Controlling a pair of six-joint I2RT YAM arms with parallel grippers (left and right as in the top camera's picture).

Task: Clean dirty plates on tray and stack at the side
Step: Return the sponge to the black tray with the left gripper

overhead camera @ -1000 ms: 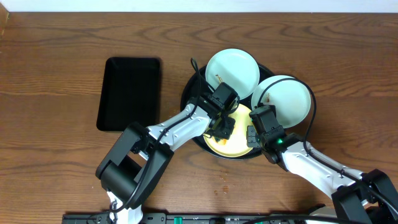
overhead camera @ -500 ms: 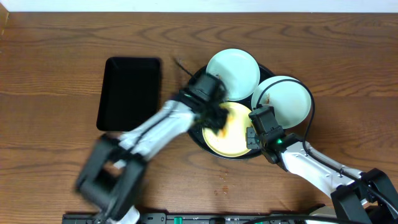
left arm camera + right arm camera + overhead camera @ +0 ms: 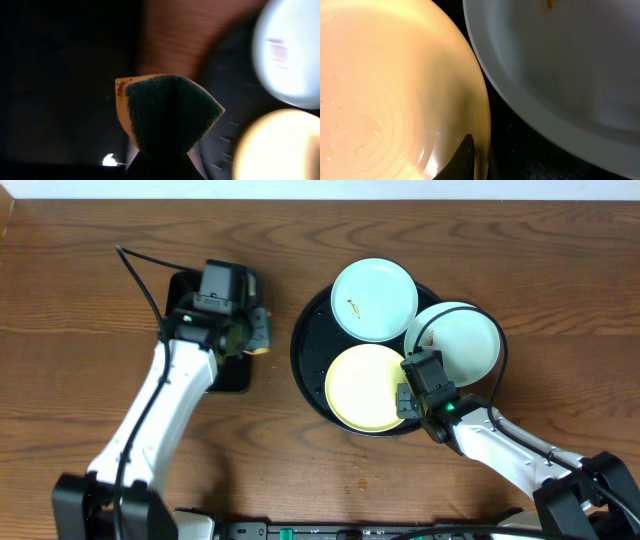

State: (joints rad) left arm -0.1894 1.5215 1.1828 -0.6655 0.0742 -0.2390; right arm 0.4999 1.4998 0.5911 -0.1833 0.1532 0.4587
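Sponge (image 3: 170, 112) masks left claw's (image 3: 253, 332) fingertips; right claw's (image 3: 403, 402) grip unclear.

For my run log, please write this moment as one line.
left claw: holds sponge | right claw: at yellow plate rim

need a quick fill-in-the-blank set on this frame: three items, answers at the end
1. The left claw holds the sponge at the edge of the ___ black tray.
2. The round tray carries ___ plates.
3. The plate at whose rim the right claw sits is pale ___.
Missing words: rectangular; three; yellow.
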